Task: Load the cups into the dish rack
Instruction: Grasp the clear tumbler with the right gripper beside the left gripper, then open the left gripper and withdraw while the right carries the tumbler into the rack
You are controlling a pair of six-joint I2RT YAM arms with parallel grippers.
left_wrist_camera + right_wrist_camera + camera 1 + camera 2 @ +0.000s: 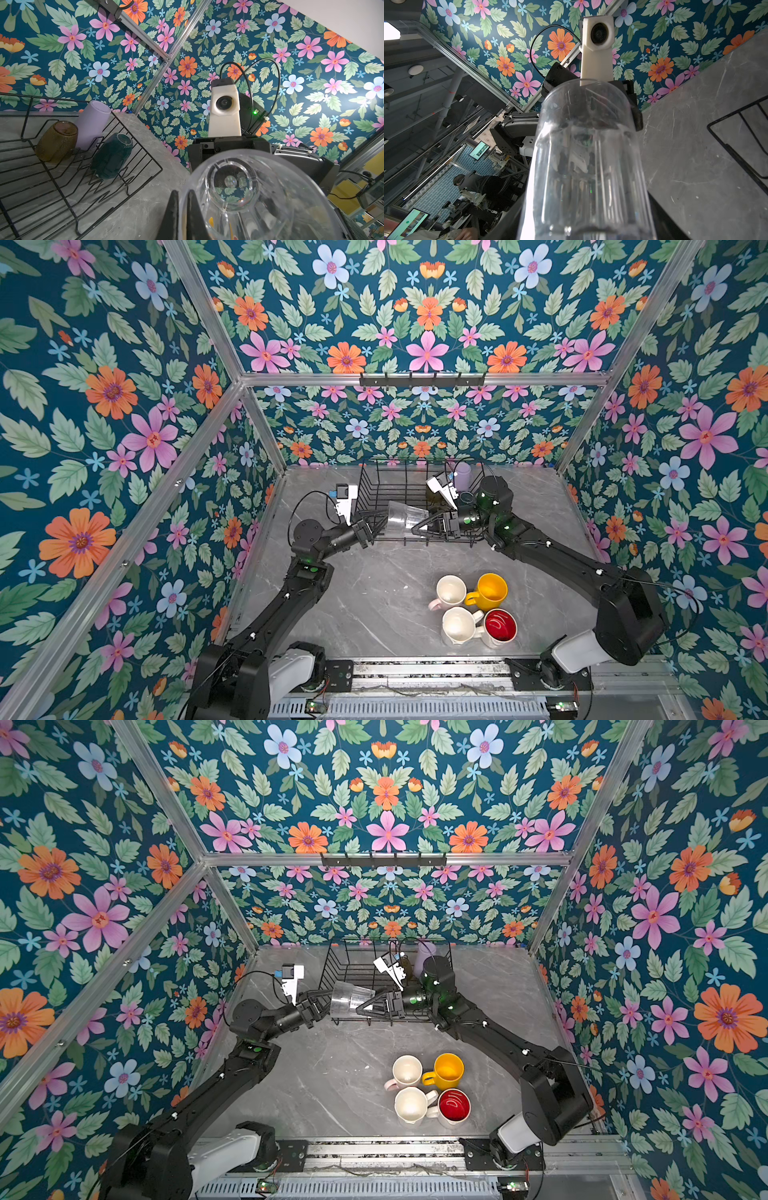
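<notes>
One clear glass [405, 517] mid-handover, held sideways over the near part of the dish rack [370, 489]. Rim pinched tight by the left tool [182, 215]; base end clasped, by the look of it, in the right tool [422, 526]. Already racked: lilac tumbler [462, 477], olive-brown glass [56, 141], dark teal cup [112, 158]. Waiting on the surface [374, 593]: yellow mug [492, 591], pale pink mug [451, 591], white faceted mug [459, 624], red-lined mug [500, 626]. Next, likely: release left, tip mouth-down, lower beside the dark teal cup.

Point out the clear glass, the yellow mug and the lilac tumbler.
clear glass [405, 517]: in a top view, on its side wall.
yellow mug [492, 590]: in a top view, on its inside.
lilac tumbler [91, 124]: left wrist view, on its side wall.
</notes>
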